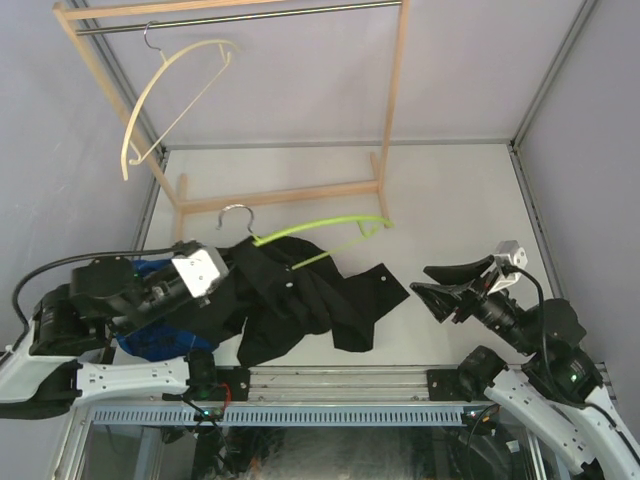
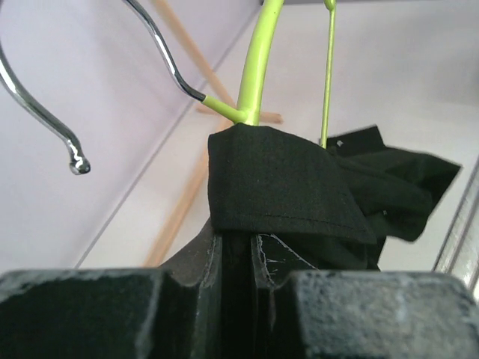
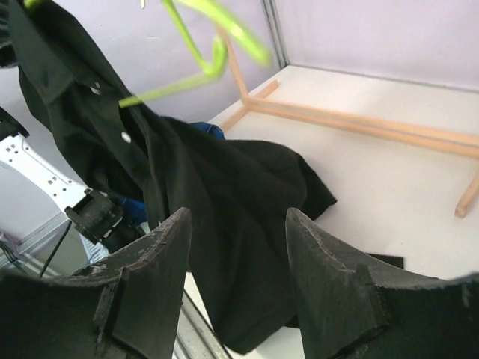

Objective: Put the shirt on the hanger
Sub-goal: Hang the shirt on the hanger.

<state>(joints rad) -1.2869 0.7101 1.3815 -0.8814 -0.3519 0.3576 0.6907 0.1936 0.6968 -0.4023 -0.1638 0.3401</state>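
Note:
The black shirt (image 1: 300, 295) hangs crumpled from the lime-green hanger (image 1: 330, 226), its lower part lying on the table. My left gripper (image 1: 233, 268) is shut on a fold of the shirt (image 2: 284, 179) just below the hanger's neck (image 2: 254, 75). The hanger's silver hook (image 2: 161, 48) sticks up to the left. One green arm shows bare, and the shirt covers the other. To the right of the shirt's edge, my right gripper (image 1: 432, 287) stands open and holds nothing. In the right wrist view its fingertips (image 3: 238, 217) frame the hanging shirt (image 3: 224, 187) without touching it.
A wooden rack (image 1: 395, 100) stands at the back, with a cream hanger (image 1: 170, 90) on its metal rail (image 1: 240, 18). The rack's foot bar (image 1: 280, 197) lies just behind the green hanger. A blue cloth (image 1: 150, 340) is bunched under my left arm.

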